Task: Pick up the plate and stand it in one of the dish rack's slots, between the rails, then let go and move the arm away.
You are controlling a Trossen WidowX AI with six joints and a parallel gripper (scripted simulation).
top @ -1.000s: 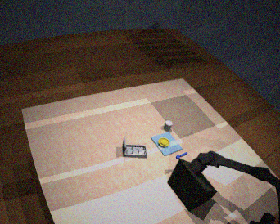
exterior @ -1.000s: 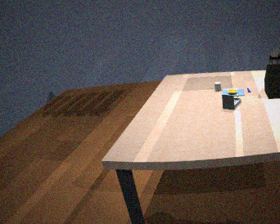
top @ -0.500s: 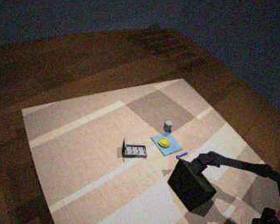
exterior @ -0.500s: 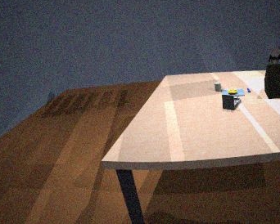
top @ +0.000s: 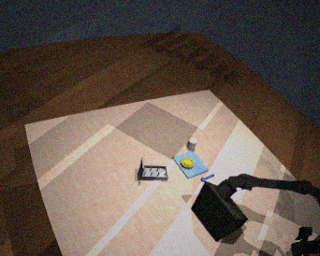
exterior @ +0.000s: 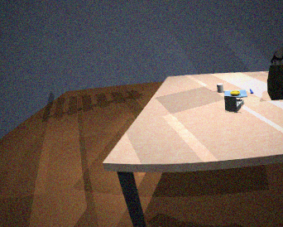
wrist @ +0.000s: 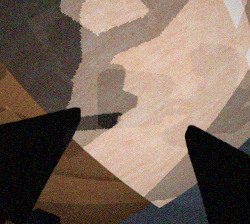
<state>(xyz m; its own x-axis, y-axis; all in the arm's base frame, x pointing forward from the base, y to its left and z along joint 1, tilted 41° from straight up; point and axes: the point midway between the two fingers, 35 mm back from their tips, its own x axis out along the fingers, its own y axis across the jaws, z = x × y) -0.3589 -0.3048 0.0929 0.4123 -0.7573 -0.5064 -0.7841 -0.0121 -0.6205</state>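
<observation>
The yellow plate (top: 187, 163) (exterior: 235, 93) lies flat on a light blue square mat (top: 195, 171) (exterior: 243, 94). The dish rack (top: 162, 178) (exterior: 230, 103) is a small dark frame with pale slots and a raised dark panel at one end; it stands beside the mat, left of it in the top view. My gripper (wrist: 134, 122) is open, with its two black fingers wide apart and nothing between them. It is away from the plate and rack, neither of which shows in the wrist view. In the top view its fingertips cannot be made out.
A large black box (top: 218, 212) (exterior: 281, 83) is at the arm's base. A grey-white cup (top: 192, 144) (exterior: 220, 88) stands behind the mat. A small blue object (top: 208, 177) (exterior: 251, 91) lies between mat and box. Shadows and light bands cross the table.
</observation>
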